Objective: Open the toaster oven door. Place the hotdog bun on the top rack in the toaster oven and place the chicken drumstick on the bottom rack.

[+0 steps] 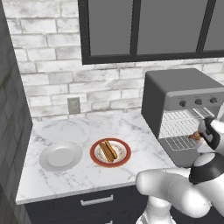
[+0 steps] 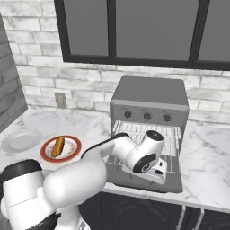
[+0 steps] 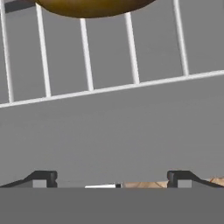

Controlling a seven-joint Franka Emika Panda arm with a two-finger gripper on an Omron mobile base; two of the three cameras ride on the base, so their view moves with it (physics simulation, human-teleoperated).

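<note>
Hand view shows the chicken drumstick (image 3: pixel 92 6) lying on the bottom rack (image 3: pixel 131 57), with the hand (image 3: pixel 111 179) fully open and empty; this step looks done, next the hotdog bun (image 1: pixel 108 151) waits on its plate (image 1: pixel 124 160)

The marble counter (image 1: pixel 83 127) carries a grey plate (image 1: pixel 60 156) at the left, a red-rimmed plate (image 1: pixel 110 152) with the bun (image 1: pixel 108 150) just beside it, and the toaster oven (image 1: pixel 183 94) at the right against the brick wall.
</note>
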